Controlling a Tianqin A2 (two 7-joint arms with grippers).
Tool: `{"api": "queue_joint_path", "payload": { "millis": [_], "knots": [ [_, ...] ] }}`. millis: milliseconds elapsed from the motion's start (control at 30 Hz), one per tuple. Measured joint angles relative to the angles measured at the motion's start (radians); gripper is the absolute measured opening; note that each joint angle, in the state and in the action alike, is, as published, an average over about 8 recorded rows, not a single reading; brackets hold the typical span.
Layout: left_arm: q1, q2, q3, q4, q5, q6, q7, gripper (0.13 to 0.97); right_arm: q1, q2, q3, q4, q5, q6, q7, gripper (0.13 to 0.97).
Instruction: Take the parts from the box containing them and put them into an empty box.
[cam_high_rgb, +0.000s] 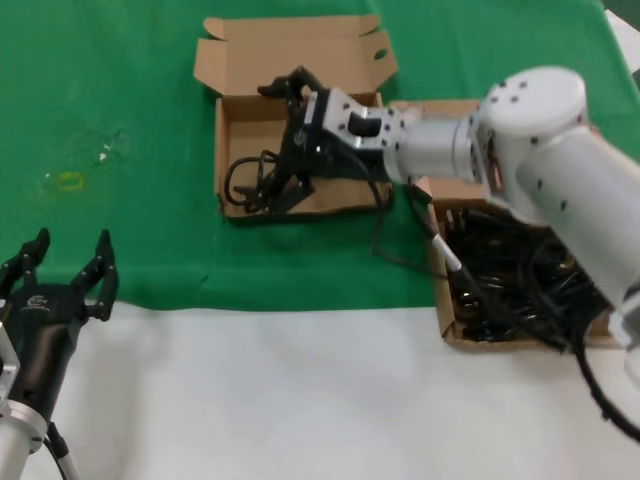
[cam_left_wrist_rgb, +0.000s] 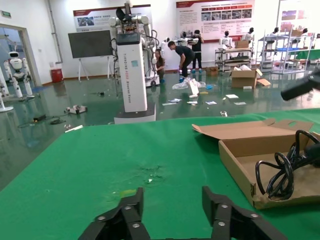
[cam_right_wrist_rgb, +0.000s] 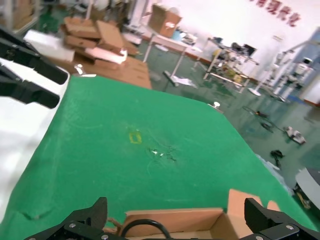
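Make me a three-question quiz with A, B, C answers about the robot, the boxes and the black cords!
1. Where is the right pincer?
A. Over the box by the green cloth's middle
B. On the white table
C. Over the full box

2. What colour is the cloth under the boxes?
A. Red
B. Green
C. Blue

3. How is the left pincer?
A. Shut on a cord
B. Open, holding nothing
C. Inside a box

Answers:
1. A: the head view shows the right pincer above the left box, where one cord lies, not above the box full of cords.
2. B: the cloth is green in every view.
3. B: its fingers stand spread apart at the near edge of the cloth with nothing between them.
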Motion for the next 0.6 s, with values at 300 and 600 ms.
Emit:
{"api": "queue_joint_path", "payload": {
  "millis": [300, 600],
  "knots": [
    [0.0, 0.0, 0.0, 0.0, 0.0, 0.0, 0.0, 0.502, -0.186, 0.036, 0.104, 0.186, -0.018, 0.115, 0.085, 0.964],
    [0.0, 0.0, 0.0, 0.0, 0.0, 0.0, 0.0, 0.71, -0.374, 0.072, 0.208, 0.373, -0.036, 0.23, 0.17, 0.966]
  ]
}}
